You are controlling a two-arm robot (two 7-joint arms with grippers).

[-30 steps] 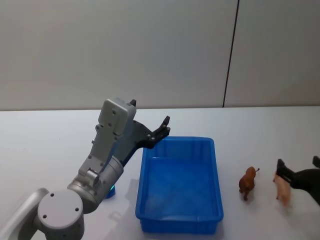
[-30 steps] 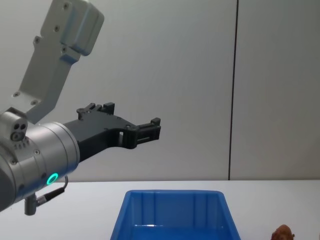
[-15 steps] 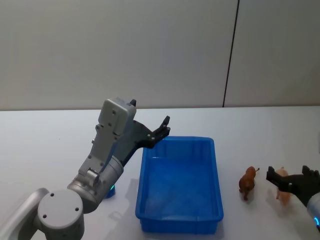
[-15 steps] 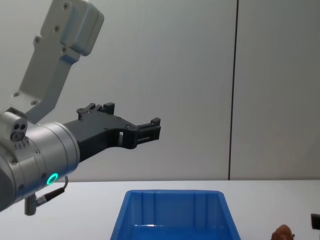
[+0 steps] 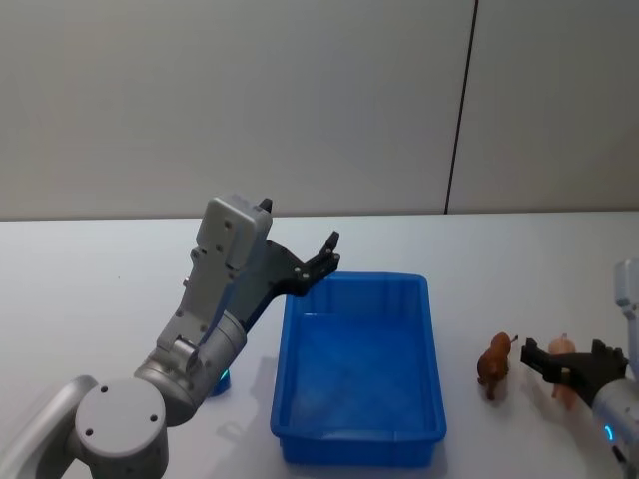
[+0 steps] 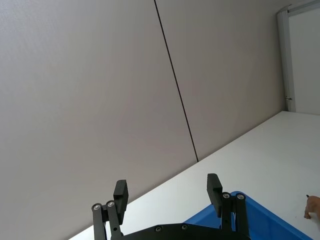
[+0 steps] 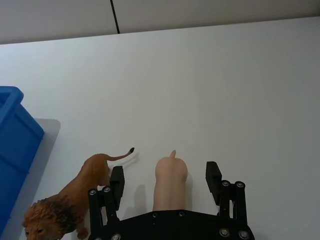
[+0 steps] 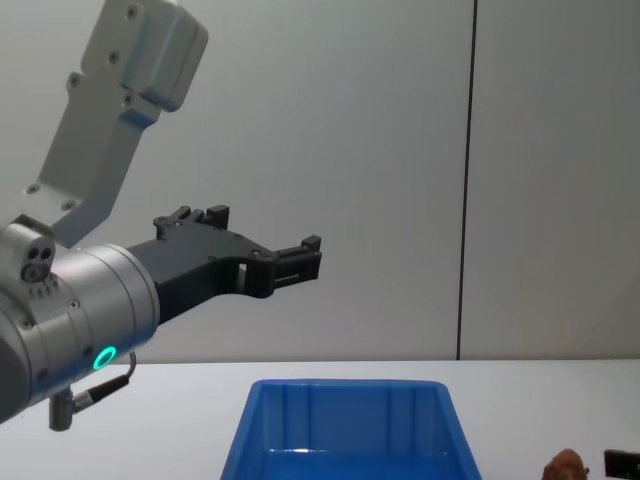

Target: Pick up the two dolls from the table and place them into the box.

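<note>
A pale pink pig doll (image 7: pixel 170 181) stands on the white table (image 7: pixel 225 75) between the spread fingers of my right gripper (image 7: pixel 165 179), which is open and straddles it without closing. In the head view the pig (image 5: pixel 565 388) sits partly behind that gripper (image 5: pixel 569 357). The reddish-brown lion doll (image 5: pixel 493 364) stands just left of it, also seen as the lion (image 7: pixel 75 205) beside one finger. The blue box (image 5: pixel 292 339) lies left of both dolls and holds nothing. My left gripper (image 5: pixel 321 257) hangs open in the air above the box's far left corner.
The left arm's grey housing (image 8: pixel 120 90) rises high over the table's left side. A grey wall with a dark vertical seam (image 5: pixel 459 110) stands behind the table. The box's far rim (image 8: pixel 345 385) shows low in the chest view.
My right gripper has moved left along the table and now stands with its open fingers on either side of the pig. The left arm has not moved.
</note>
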